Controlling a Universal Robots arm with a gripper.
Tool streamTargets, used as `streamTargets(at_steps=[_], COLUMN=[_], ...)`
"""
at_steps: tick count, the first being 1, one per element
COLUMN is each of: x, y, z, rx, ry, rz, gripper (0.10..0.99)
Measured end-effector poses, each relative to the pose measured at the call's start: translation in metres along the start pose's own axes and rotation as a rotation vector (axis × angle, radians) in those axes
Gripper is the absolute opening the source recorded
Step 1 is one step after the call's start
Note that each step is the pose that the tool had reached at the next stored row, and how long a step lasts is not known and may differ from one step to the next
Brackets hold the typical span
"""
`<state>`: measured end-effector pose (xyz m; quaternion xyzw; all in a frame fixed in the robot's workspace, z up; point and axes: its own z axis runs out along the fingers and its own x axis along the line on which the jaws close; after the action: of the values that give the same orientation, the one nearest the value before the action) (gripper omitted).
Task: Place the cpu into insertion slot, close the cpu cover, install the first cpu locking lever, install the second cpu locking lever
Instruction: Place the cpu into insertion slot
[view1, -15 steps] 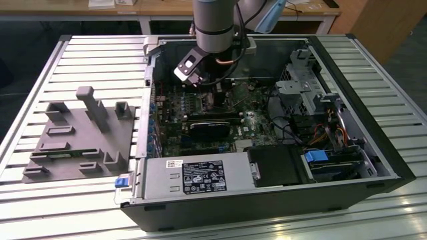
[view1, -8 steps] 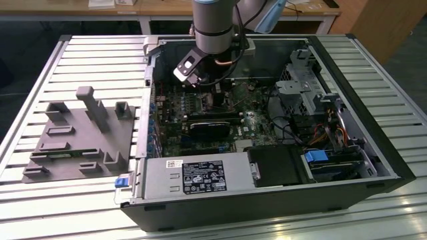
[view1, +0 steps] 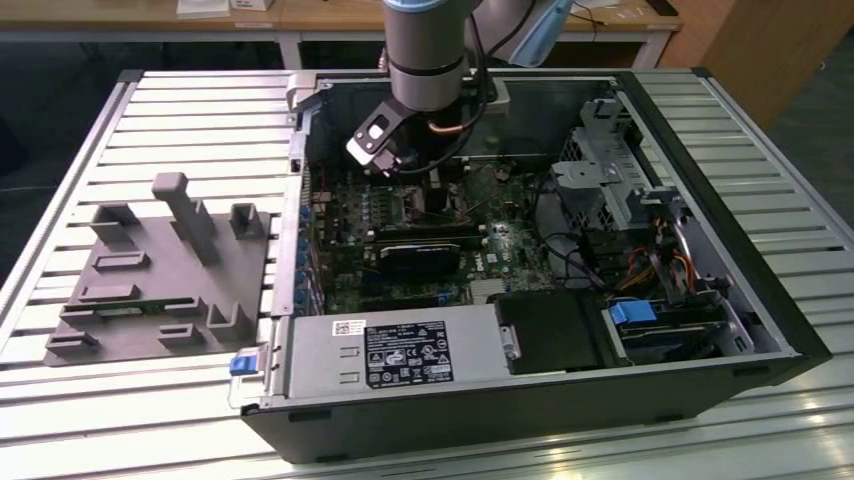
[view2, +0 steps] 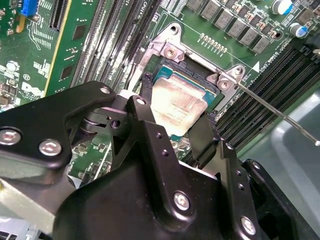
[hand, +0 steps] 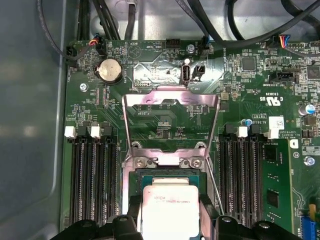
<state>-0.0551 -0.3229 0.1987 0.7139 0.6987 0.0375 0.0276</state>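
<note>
The cpu (view2: 176, 102), a flat silver-grey square, hangs slightly tilted just over the insertion slot (view2: 172, 74), and my gripper (view2: 175, 126) is shut on it with a black finger on each of two opposite edges. In the first wrist view the cpu (hand: 170, 207) sits between the fingers (hand: 131, 220) above the slot's rim (hand: 170, 176). The cpu cover (hand: 170, 97) is swung open, its silvery frame standing back from the slot. A thin locking lever (view2: 280, 116) sticks out free beside the socket. In the exterior view the gripper (view1: 414, 178) reaches down inside the open computer case.
Long black memory slots (hand: 92, 170) flank the socket, and a green memory module (hand: 272, 175) stands on one side. A coin battery (hand: 109, 70) and cables (hand: 235, 30) lie beyond. The power supply (view1: 387, 355), drive cage (view1: 621, 180) and a grey fixture (view1: 160, 270) surround the board.
</note>
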Motion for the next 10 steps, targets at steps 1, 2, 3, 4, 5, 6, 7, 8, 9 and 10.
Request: streamTargets(at_steps=[1,2,3,4,5,6,7,8,9,10], x=[0.0001,0.0002,0.0002,0.0002,0.0002,0.0002,0.0002,0.0002,0.0002,0.0003], y=[-0.0001,-0.0002,-0.0002,-0.0002,-0.0003,-0.0003,-0.0004,-0.0005,-0.0005,-0.0005], z=[0.0005,0.001,0.0013,0.0016,0.0021,0.0025,0.0029,0.0032,0.0035,0.0039], rx=[0.0,0.0,0.0,0.0,0.0,0.0,0.0,0.0,0.0,0.0], ry=[0.0,0.0001,0.0001,0.0002,0.0005,0.001,0.0014,0.002,0.0026,0.0034], rz=[0.0,0.0,0.0,0.0,0.0,0.0,0.0,0.0,0.0,0.0], gripper=[0.537,0.537,0.537,0.537,0.537,0.537,0.537,0.537,0.537,0.537])
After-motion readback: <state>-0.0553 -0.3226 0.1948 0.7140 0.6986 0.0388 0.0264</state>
